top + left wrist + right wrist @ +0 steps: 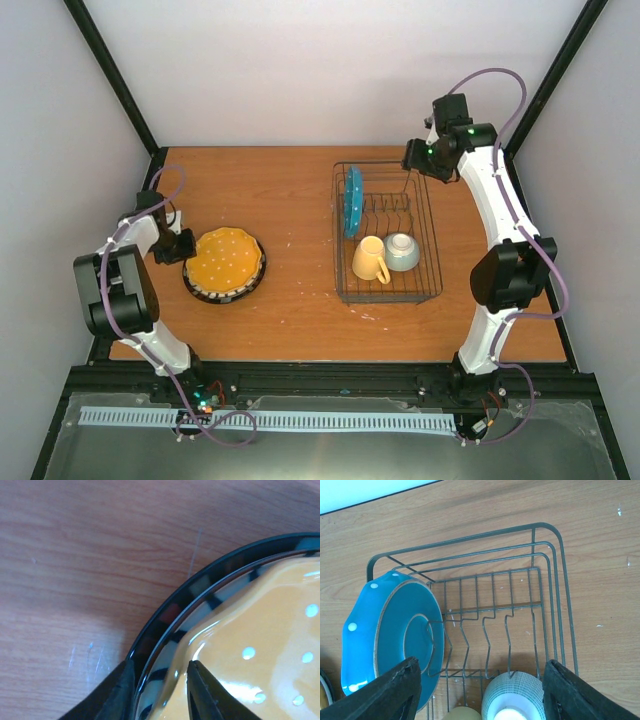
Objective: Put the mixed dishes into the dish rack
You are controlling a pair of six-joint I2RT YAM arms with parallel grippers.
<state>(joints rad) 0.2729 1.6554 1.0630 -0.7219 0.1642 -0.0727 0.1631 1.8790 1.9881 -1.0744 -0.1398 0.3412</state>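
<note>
An orange dotted plate (224,260) tops a stack on the table, over a black-and-white striped plate (165,655) and a dark-rimmed plate (165,612). My left gripper (177,246) (160,696) is open at the stack's left edge. One finger is outside the dark rim and the other over the orange plate (270,630). The dark wire dish rack (432,225) (551,545) holds an upright teal dotted plate (352,200) (395,635), a pale yellow mug (369,260) (462,713) and a small white and pale blue bowl (402,251) (512,697). My right gripper (420,160) (485,695) is partly open and empty above the rack's far end.
Several upright plate slots (485,630) beside the teal plate hold nothing. Bare wooden tabletop (295,200) lies between the plate stack and the rack. White walls and black frame posts (115,75) close in the back and sides.
</note>
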